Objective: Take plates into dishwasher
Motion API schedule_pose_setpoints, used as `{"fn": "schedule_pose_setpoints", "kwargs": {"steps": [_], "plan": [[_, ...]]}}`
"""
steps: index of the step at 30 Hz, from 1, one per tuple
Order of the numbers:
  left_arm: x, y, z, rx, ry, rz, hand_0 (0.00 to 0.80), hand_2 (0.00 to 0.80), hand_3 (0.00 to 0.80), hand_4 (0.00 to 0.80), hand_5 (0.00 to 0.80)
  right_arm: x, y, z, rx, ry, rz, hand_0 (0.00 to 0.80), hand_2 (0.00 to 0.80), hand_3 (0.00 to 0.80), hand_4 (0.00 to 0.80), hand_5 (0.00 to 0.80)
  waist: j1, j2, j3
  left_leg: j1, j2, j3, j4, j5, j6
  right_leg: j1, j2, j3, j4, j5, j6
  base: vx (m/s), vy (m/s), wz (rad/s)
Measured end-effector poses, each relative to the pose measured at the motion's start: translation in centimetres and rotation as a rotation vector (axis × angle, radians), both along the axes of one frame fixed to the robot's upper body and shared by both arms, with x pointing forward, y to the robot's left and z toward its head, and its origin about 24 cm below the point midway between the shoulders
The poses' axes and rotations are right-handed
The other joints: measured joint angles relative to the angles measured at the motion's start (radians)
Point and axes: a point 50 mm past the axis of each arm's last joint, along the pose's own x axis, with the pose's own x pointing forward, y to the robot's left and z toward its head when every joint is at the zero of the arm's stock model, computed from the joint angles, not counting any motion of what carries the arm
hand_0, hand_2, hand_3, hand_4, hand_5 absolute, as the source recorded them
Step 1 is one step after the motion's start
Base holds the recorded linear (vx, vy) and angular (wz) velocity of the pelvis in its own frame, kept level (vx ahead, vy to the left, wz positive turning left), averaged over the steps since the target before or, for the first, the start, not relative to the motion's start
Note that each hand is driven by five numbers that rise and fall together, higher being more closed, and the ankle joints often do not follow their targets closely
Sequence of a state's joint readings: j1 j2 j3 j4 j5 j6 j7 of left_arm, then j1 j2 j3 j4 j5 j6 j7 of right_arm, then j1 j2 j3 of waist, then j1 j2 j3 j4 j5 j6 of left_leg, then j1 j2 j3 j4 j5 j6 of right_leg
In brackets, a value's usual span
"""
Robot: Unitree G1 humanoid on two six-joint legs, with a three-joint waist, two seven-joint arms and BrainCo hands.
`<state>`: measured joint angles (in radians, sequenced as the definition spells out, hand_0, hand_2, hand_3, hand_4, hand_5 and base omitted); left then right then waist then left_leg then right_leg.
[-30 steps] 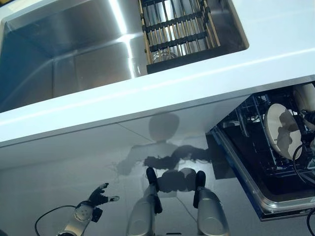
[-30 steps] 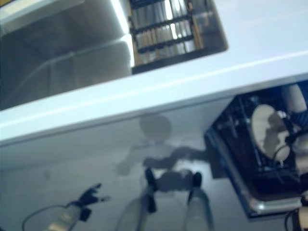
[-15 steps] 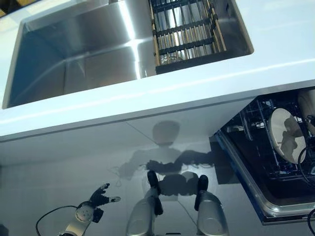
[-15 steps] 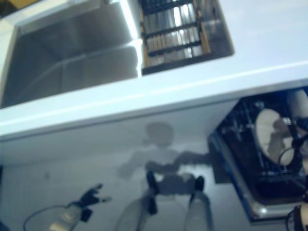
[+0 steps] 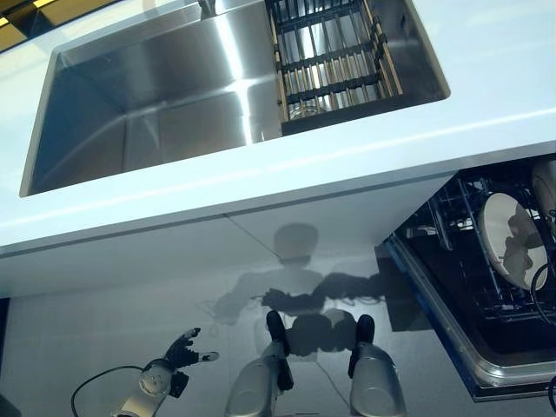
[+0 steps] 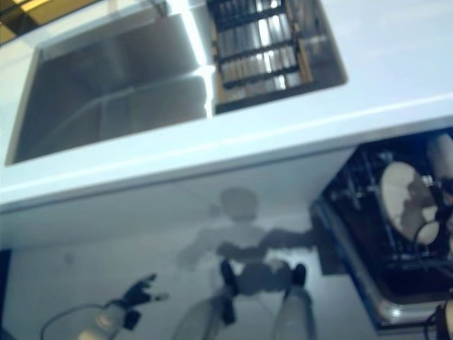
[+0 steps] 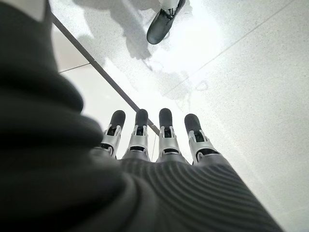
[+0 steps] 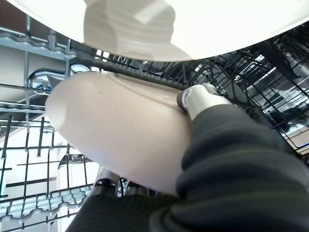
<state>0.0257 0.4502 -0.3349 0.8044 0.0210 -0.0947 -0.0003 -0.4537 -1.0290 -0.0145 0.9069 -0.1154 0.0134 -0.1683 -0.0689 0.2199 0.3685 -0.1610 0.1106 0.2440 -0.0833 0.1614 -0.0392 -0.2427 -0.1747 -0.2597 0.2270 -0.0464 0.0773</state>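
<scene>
My right hand (image 8: 200, 99) is shut on a cream plate (image 8: 116, 135), thumb over its rim and fingers under it, low inside the open dishwasher's wire rack (image 8: 29, 145). A second pale plate (image 8: 193, 19) stands close beside it with the hand's shadow on it. In the left eye view an upright plate (image 5: 508, 252) shows in the dishwasher (image 5: 452, 321) at the right, with another plate's edge (image 5: 549, 181) at the frame border. My left hand (image 5: 178, 354) hangs low at the left over the floor, open and holding nothing, its fingers (image 7: 164, 137) straight.
A steel sink (image 5: 39, 130) is set in the white counter (image 5: 486, 52), with a slatted drying rack (image 5: 334, 56) in its right part. The counter's edge overhangs the dishwasher opening. Pale tiled floor (image 7: 251, 72) lies below.
The whole picture has shifted, so the camera has moved and more of the sink's left side shows. Both hands and the plates keep their places.
</scene>
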Motion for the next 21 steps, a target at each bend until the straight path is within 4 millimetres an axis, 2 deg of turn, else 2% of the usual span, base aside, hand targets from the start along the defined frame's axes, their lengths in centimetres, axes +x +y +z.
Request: {"fn": "schedule_pose_setpoints", "kwargs": {"steps": [1,4,5,21], "plan": [[0.0,0.0,0.0,-0.001,0.000,0.000,0.000,0.000,0.000,0.000,0.000,-0.1,-0.1,-0.2,0.008,0.017,-0.004,0.000,0.000,0.000,0.000,0.000,0.000,0.002,-0.004,-0.008,0.001,0.000,0.000,0.001,0.001,-0.010,0.000,0.000,0.007,-0.001,-0.001,0.000,0.000,0.00],[-0.2,-0.1,-0.1,-0.005,0.004,0.002,0.000,0.000,0.000,0.000,0.000,-1.0,-0.5,-2.3,0.039,0.101,-0.049,0.000,0.000,0.000,0.000,0.000,0.000,0.010,-0.008,-0.016,0.001,0.000,0.000,0.006,0.002,-0.023,-0.001,0.000,0.019,-0.004,-0.003,0.000,0.000,0.00],[-0.3,-0.1,-0.2,-0.005,0.009,0.003,0.000,0.000,0.000,0.000,0.000,-1.2,-0.6,-2.5,0.040,0.109,-0.053,0.000,0.000,0.000,0.000,0.000,-0.004,0.011,-0.009,-0.016,0.000,0.001,0.000,0.015,-0.009,-0.023,-0.001,0.001,0.017,-0.005,-0.003,0.000,0.000,0.00],[-0.4,-0.7,-0.4,-0.022,0.009,0.004,0.000,0.000,0.000,0.000,0.000,-0.9,0.3,-3.9,0.088,0.112,-0.027,0.000,0.000,0.000,0.000,0.000,-0.023,0.011,-0.009,-0.009,0.011,0.000,0.000,0.011,-0.016,-0.013,0.017,0.000,0.007,-0.003,-0.012,0.002,0.001,0.00]]}}
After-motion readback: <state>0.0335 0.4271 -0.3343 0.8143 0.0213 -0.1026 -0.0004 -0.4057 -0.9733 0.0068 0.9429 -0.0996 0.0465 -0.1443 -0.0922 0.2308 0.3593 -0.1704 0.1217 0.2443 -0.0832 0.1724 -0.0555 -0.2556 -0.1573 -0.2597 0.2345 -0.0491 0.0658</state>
